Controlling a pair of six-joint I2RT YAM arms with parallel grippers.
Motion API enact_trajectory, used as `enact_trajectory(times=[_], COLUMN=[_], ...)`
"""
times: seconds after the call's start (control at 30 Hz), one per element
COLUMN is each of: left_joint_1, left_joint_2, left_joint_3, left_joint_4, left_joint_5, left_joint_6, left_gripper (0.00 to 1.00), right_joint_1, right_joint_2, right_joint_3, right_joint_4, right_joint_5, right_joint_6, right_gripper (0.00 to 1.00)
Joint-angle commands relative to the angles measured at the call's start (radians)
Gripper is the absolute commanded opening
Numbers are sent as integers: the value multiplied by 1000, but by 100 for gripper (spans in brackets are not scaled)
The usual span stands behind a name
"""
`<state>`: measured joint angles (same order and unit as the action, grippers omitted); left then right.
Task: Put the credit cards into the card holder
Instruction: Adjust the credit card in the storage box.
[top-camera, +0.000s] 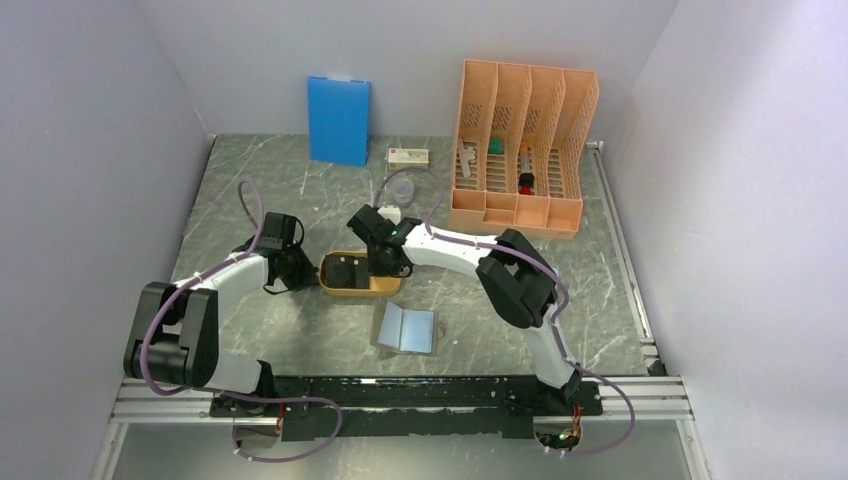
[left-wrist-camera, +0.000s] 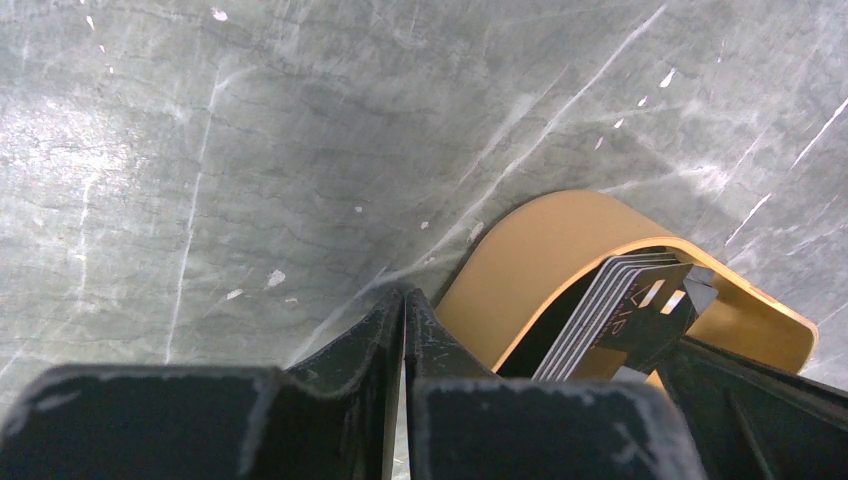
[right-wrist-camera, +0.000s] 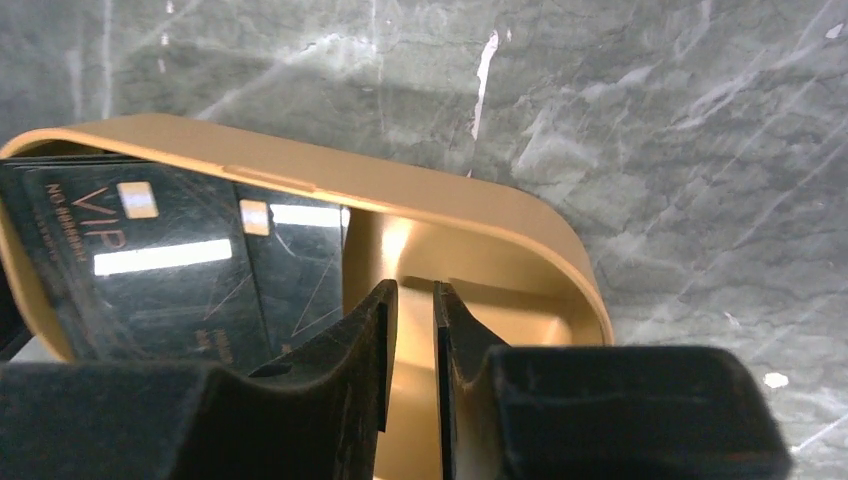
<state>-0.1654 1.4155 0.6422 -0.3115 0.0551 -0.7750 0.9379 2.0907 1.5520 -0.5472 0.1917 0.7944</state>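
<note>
Several black credit cards (top-camera: 346, 271) (right-wrist-camera: 170, 270) lie stacked in the left part of a shallow orange oval tray (top-camera: 336, 291) (right-wrist-camera: 400, 185). In the left wrist view the credit cards (left-wrist-camera: 612, 298) sit stacked inside the tray's wall (left-wrist-camera: 530, 265). My right gripper (top-camera: 385, 268) (right-wrist-camera: 412, 292) hangs over the tray's right half, its jaws a narrow gap apart with only tray floor showing between them. My left gripper (top-camera: 308, 273) (left-wrist-camera: 405, 296) is shut on nothing, just outside the tray's left end. The card holder (top-camera: 405, 328) lies open, pale blue, nearer the arm bases.
A blue upright board (top-camera: 338, 120) leans on the back wall. An orange slotted file rack (top-camera: 520, 150) stands at the back right. A small white box (top-camera: 409, 156) and a clear cup (top-camera: 400, 188) sit behind the tray. Walls close in left and right.
</note>
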Motion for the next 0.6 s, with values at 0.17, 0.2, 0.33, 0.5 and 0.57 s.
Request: enact_trajectory(times=[0.17, 0.2, 0.33, 0.5, 0.57], left_joint_1=[-6, -6, -6, -6, -6], left_joint_2=[-10, -12, -12, -8, -6], left_joint_3=[9, 10, 14, 10, 8], left_joint_4=[13, 12, 9, 15, 19], left_joint_5=[16, 16, 15, 21, 24], left_joint_6=[2, 3, 5, 3, 2], left_gripper=[10, 10, 10, 10, 10], right_joint_1=[17, 22, 30, 37, 41], right_joint_2=[78, 86, 106, 114, 111], right_joint_3=[83, 92, 120, 121, 111], right_joint_4=[34, 35, 30, 55, 82], right_joint_5=[-58, -63, -74, -104, -124], right_joint_6=[-16, -16, -14, -9, -7], right_gripper=[18, 18, 17, 17, 17])
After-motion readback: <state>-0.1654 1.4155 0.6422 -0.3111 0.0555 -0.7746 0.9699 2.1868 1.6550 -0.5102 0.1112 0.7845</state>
